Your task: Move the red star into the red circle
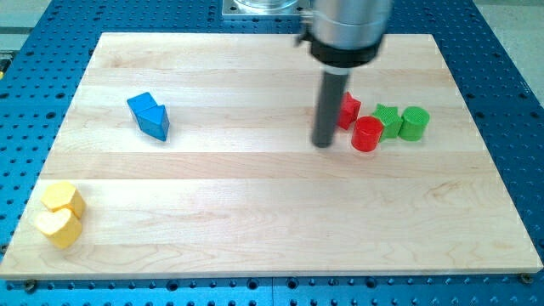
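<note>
The red star lies right of the board's middle, partly hidden behind my rod. The red circle is a round red block just below and right of it, touching or nearly touching it. My tip rests on the board just left of the red star and left of the red circle, a short gap from the circle.
A green star and a green circle sit right of the red circle. Two blue blocks lie at the view's left. A yellow hexagon and a yellow heart sit at the bottom left corner of the wooden board.
</note>
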Robot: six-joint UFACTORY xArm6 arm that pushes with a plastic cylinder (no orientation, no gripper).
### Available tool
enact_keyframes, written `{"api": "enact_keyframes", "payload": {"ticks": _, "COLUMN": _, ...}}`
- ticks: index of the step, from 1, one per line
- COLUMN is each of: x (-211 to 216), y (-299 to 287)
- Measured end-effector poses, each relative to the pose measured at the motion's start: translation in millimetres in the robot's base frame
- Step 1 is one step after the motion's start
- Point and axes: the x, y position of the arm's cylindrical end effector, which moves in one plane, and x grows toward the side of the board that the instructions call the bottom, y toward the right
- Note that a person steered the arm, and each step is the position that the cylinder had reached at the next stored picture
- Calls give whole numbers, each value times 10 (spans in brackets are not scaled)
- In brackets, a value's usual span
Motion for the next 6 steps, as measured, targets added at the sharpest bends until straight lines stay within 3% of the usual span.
{"api": "enact_keyframes", "payload": {"ticks": 1, "x": -492, "y": 110}}
{"api": "enact_keyframes", "payload": {"ticks": 2, "x": -708, "y": 459}}
{"api": "enact_keyframes", "payload": {"ticks": 4, "x": -628, "y": 604}}
{"api": "enact_keyframes", "payload": {"ticks": 5, "x": -627, "y": 364}}
{"api": "enact_keyframes", "payload": {"ticks": 6, "x": -362, "y": 452}}
